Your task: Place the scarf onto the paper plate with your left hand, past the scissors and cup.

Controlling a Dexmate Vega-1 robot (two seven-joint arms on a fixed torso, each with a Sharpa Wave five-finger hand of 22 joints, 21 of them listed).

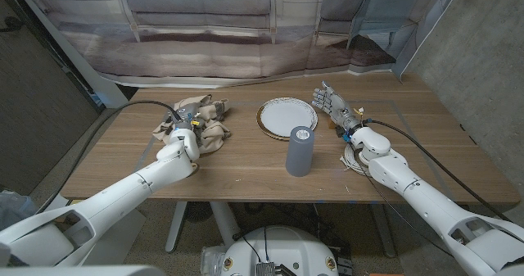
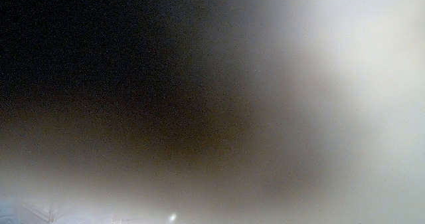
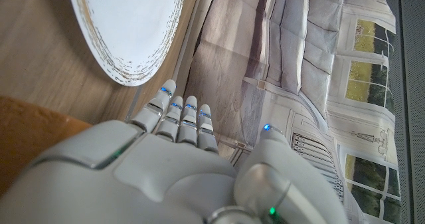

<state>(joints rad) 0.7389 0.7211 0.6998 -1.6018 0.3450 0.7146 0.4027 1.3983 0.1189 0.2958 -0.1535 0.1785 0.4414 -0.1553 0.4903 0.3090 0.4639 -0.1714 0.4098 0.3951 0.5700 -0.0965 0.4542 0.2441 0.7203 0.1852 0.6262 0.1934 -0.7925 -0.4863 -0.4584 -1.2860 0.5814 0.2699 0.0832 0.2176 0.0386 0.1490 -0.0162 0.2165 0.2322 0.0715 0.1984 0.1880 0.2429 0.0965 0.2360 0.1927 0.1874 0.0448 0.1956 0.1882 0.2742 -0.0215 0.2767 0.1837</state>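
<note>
Looking down, head view: my left robot hand (image 1: 190, 120) is down on the beige scarf (image 1: 206, 126), which lies crumpled on the wooden bench (image 1: 246, 174) at my left; fingers are buried in the folds, so I cannot tell whether they grip the cloth.
Scarf position: well to the left of the paper plate (image 1: 287, 115), not touching it.
Cup: a grey cup (image 1: 300, 151) stands upside down just in front of the plate, nearer to me.
Plate: white with a gold-speckled rim, nothing lying on it.
Right robot hand, head view: my right robot hand (image 1: 334, 107) stands just to the right of the plate, fingers spread and pointing away from me, holding nothing.
Cables: a black cable runs along each arm; a pale coil (image 1: 354, 159) lies beside my right wrist.
Backdrop: a printed curtain (image 1: 246, 22) of a sofa hangs behind the bench.
Left wrist view: only a dark-to-pale blur, too close to make anything out.
Right wrist view: palm side of my right robot hand (image 3: 172, 164), fingers (image 3: 179, 121) straight and side by side, thumb apart, nothing held; the paper plate (image 3: 126, 24) lies just past the fingertips on the bench (image 3: 33, 58), curtain beyond.
</note>
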